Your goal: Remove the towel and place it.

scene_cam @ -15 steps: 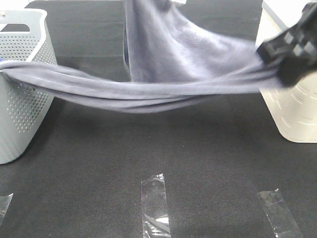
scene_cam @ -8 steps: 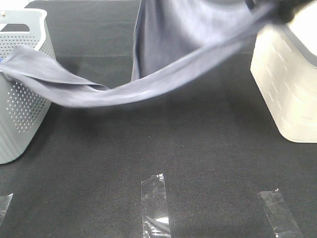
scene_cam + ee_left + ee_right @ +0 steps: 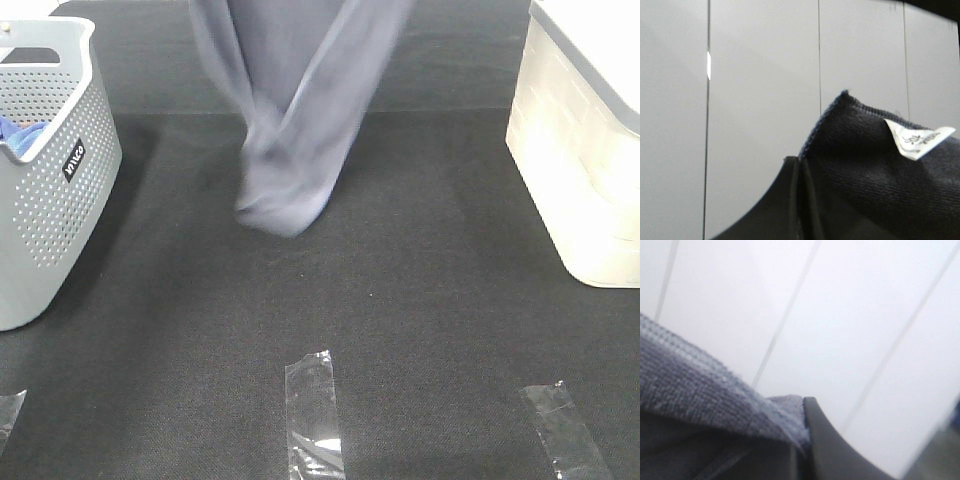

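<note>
1. Exterior high view: the slate-grey rectangular terry towel [image 3: 290, 150] hangs from beyond the far edge of the picture as a folded drape over the middle of the black fabric mat [image 3: 420, 330]. Its blurred lower end is at the mat, but contact cannot be told. No gripper shows here. The towel is well apart from the grey perforated plastic basket [image 3: 50, 200] on the left, which holds a bright blue cloth [image 3: 15, 135], and from the white plastic bin [image 3: 580, 180] on the right.
2. Left wrist view: the left gripper [image 3: 801, 175] is pinched on a hemmed corner of the towel [image 3: 875, 175]. The corner rises just beside its dark finger, with the small white tag [image 3: 917, 141] on it.
3. Right wrist view: the right gripper [image 3: 802, 445] is clamped on another towel edge [image 3: 690, 390], the cloth pressed against its dark finger.
4. A second ago the towel stretched from the grey basket's rim across to the right gripper near the white bin. Now it is clear of the basket and gathered in the middle, and that gripper has left the exterior view.
</note>
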